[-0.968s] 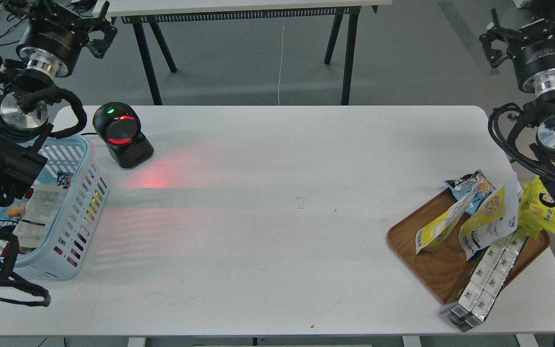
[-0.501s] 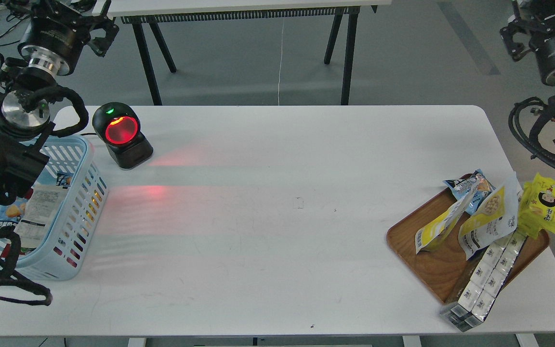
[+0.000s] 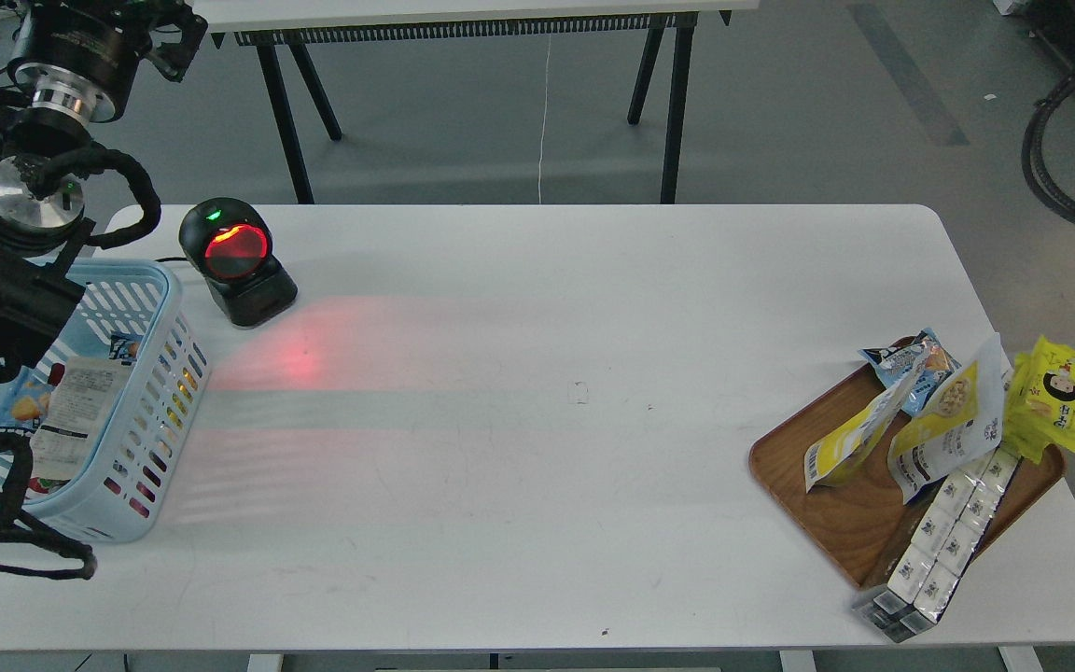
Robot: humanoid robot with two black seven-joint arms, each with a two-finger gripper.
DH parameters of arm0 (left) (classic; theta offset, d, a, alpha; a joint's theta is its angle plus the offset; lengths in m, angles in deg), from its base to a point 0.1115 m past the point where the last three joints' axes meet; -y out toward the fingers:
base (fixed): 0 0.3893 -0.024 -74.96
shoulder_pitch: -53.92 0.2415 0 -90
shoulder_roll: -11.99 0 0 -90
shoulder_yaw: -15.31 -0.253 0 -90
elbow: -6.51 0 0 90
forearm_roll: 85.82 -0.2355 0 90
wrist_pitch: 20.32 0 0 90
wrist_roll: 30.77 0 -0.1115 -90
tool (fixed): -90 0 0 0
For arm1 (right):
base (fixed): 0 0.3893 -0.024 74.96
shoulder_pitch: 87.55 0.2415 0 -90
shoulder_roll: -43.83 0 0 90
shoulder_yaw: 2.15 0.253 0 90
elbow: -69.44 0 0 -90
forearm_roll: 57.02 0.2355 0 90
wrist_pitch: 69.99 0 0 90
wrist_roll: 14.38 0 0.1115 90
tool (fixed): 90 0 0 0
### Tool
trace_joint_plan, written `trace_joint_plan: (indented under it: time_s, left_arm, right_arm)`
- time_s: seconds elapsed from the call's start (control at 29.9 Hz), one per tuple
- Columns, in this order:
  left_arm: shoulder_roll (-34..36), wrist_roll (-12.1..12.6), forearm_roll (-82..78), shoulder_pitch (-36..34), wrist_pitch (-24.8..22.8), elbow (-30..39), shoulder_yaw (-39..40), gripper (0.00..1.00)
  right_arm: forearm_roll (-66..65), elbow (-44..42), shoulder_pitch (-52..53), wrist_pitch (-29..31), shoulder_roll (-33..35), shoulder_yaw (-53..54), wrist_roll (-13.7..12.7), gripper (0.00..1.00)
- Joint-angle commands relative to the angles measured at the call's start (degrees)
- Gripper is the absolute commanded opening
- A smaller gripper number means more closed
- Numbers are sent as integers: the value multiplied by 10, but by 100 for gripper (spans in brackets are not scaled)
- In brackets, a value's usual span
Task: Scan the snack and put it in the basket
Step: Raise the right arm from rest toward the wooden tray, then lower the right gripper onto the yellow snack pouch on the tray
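The snack (image 3: 953, 425), a small pouch, yellow on top with a round picture of beige balls and white below with black text, leans on the brown wooden tray (image 3: 827, 509) at the right. The light blue slotted basket (image 3: 164, 299) stands at the table's left edge and holds a few packets. My left gripper (image 3: 164, 33) is high at the top left, behind the basket, dark and cut by the frame edge, far from the snack. Of my right arm only cables (image 3: 1065, 140) show at the right edge; its gripper is out of view.
A black scanner (image 3: 234, 261) with a red glowing window stands right of the basket and casts red light on the table. The tray also holds a flatter yellow-and-white pouch (image 3: 850, 439), a blue pack (image 3: 911, 359), a bright yellow cartoon-face pack (image 3: 1055, 397) and a long white multipack (image 3: 948, 537).
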State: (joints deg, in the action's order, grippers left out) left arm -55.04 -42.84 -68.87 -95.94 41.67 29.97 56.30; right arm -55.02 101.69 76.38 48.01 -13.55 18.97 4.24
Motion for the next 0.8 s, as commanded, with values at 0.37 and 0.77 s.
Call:
trace_joint_plan:
  time_s: [0.37,0.77]
  left_arm:
    - [0,-1,-1,1,0,1,-6,100]
    - [-1,-1,-2,0,0,3,-7,100]
  right_arm:
    - [-421,283,48,0,88,-36,16,98]
    - [-698,501,193,0,119,-272,39,98]
